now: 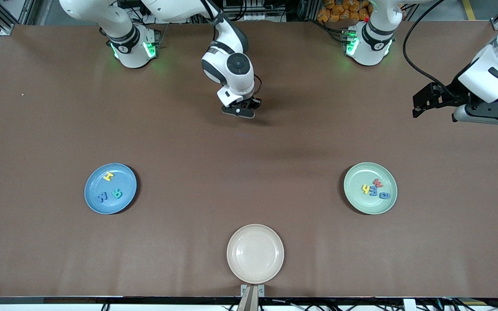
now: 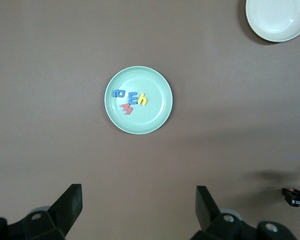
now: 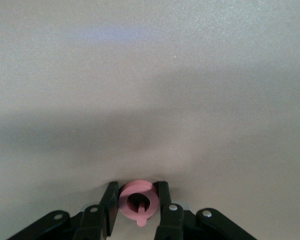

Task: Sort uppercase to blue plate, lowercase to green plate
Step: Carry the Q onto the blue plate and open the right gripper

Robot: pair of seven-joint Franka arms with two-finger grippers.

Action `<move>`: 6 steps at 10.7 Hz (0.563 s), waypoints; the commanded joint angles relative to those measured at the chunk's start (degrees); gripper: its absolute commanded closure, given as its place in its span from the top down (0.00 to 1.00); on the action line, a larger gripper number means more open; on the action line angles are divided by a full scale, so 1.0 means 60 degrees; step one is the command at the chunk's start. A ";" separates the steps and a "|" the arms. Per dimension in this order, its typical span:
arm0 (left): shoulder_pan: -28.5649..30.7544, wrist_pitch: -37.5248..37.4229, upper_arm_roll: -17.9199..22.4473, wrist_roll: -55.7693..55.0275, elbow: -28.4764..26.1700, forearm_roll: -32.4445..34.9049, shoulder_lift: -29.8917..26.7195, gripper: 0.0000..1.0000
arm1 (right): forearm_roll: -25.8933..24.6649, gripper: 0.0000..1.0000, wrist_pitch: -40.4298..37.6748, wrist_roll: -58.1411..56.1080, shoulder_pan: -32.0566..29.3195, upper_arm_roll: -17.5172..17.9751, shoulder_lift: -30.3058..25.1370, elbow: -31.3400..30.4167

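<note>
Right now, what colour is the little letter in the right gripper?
Pink-red; the letter sits between the right gripper's fingers, best seen in the right wrist view.

Even, fairly bright overhead light fills the front view; the blue plate (image 1: 110,188) throws a thin dark crescent toward four o'clock. The table (image 1: 249,151) carries soft, diffuse arm shadows at its centre. The right wrist view looks washed-out and grey, perhaps overexposed, with blurred foreground.

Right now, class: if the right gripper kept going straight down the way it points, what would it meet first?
The bare tabletop. The right gripper, its fingers closed on a pink foam letter, sits low over it; how much gap remains is unclear.
</note>
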 commanded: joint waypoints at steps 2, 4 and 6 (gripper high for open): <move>0.0085 -0.0038 -0.0026 0.0047 -0.0045 -0.0137 -0.0083 1.00 | -0.0228 0.00 0.0035 0.0105 -0.0155 0.0012 -0.0176 -0.0127; 0.0085 -0.0024 -0.0026 0.0048 -0.0030 -0.0151 -0.0069 1.00 | -0.0228 0.00 0.0006 -0.1365 -0.1337 -0.0002 -0.0557 -0.0040; 0.0085 -0.0009 -0.0026 0.0048 -0.0030 -0.0137 -0.0054 1.00 | -0.0257 0.00 -0.0343 -0.3780 -0.2743 -0.0089 -0.0588 0.0354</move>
